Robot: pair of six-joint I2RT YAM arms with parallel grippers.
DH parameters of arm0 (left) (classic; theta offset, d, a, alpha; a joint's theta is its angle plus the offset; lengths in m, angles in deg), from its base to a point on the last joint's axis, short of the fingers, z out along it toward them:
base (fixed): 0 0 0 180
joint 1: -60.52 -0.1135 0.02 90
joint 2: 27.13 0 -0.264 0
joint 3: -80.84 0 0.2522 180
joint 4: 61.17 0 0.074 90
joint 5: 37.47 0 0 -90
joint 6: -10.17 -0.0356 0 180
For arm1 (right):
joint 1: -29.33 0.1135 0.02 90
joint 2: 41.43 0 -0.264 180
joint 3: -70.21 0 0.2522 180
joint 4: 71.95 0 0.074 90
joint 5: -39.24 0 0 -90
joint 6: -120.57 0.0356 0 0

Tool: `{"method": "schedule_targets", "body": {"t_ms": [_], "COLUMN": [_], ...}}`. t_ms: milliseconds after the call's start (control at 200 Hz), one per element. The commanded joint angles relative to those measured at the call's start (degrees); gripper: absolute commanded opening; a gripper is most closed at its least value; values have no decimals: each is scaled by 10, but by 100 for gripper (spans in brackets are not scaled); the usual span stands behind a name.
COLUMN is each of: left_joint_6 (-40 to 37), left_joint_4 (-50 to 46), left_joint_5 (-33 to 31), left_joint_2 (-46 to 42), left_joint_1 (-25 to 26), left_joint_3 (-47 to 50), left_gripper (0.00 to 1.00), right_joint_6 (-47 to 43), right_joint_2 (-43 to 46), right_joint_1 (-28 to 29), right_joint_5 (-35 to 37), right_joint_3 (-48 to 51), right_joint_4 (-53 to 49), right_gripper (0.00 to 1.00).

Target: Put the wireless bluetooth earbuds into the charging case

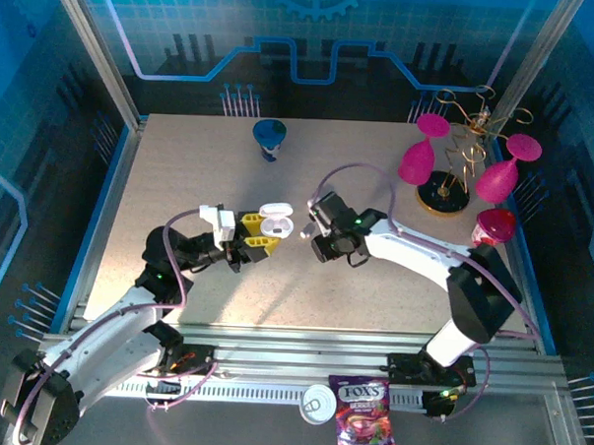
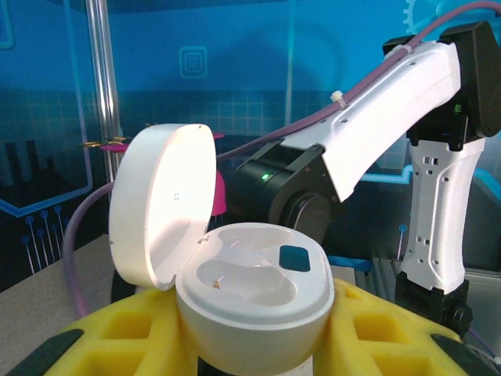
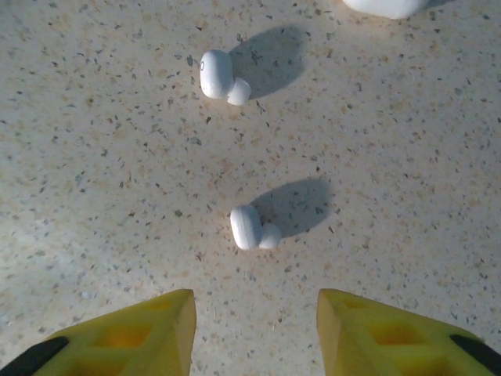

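Observation:
The white charging case (image 2: pixel 254 301) sits between the yellow fingers (image 2: pixel 86 337) of my left gripper (image 2: pixel 250 341), which is shut on it. Its lid (image 2: pixel 160 204) stands open and both wells are empty. In the top view the case (image 1: pixel 275 222) is held above the table's middle. My right gripper (image 3: pixel 256 329) points down at the table just to the right of it, open, with nothing between its yellow fingers (image 3: pixel 149 333). One white earbud (image 3: pixel 252 228) lies on the table just ahead of its fingertips. A second earbud (image 3: pixel 219 76) lies farther off.
Another rounded white case (image 3: pixel 383 6) shows at the top edge of the right wrist view. A gold rack with pink glasses (image 1: pixel 457 161) stands at the back right, a blue cup (image 1: pixel 269 135) at the back. A candy bag (image 1: pixel 365 427) lies off the front edge.

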Motion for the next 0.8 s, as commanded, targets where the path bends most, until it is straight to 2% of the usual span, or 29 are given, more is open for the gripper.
{"method": "schedule_targets", "body": {"t_ms": [0, 285, 795], "left_joint_6": [-15, -20, -22], "left_joint_4": [-15, -20, -26], "left_joint_5": [-8, -7, -8], "left_joint_2": [-6, 0, 6], "left_joint_1": [-4, -4, -4], "left_joint_3": [-5, -8, -9], "left_gripper": [18, 18, 19], "right_joint_6": [-18, -22, -28], "right_joint_2": [-40, -119, -172], "right_joint_1": [17, 26, 28], "right_joint_5": [43, 46, 59], "right_joint_3": [-38, -88, -115], "right_joint_4": [-42, -51, -68], "right_gripper": [43, 31, 23]}}
